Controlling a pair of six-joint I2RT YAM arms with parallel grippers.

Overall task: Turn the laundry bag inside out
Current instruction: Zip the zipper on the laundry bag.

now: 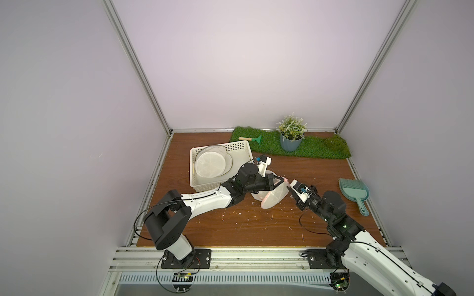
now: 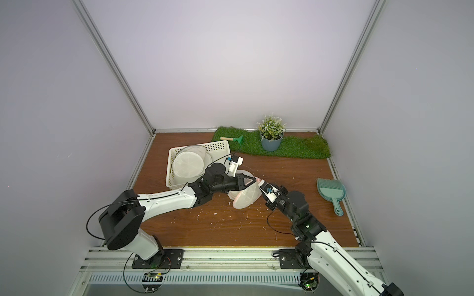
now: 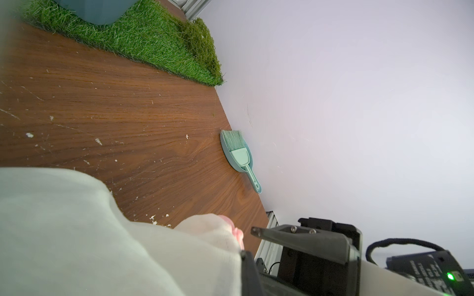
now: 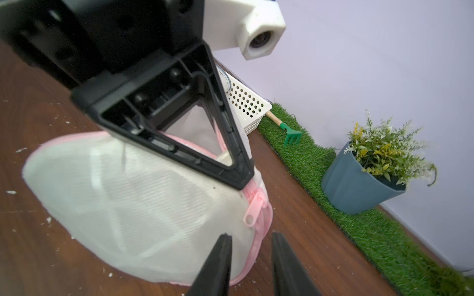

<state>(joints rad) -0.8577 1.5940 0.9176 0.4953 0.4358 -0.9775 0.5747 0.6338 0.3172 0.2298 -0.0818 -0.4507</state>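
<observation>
Nearest my right wrist lens, my right gripper (image 4: 251, 237) hangs narrowly parted and empty, just short of the laundry bag (image 4: 128, 205). My left gripper (image 4: 239, 180) is clamped on that bag's pink zipper edge. It hangs above the table (image 1: 256, 228) just beside the basket (image 1: 236, 147), on the basket's side toward the dustpan (image 1: 354, 192)

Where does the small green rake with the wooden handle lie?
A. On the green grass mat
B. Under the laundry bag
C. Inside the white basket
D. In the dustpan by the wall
A: in both top views the rake lies flat on the grass mat at the back of the table, the same mat that carries the plant pot.
</observation>
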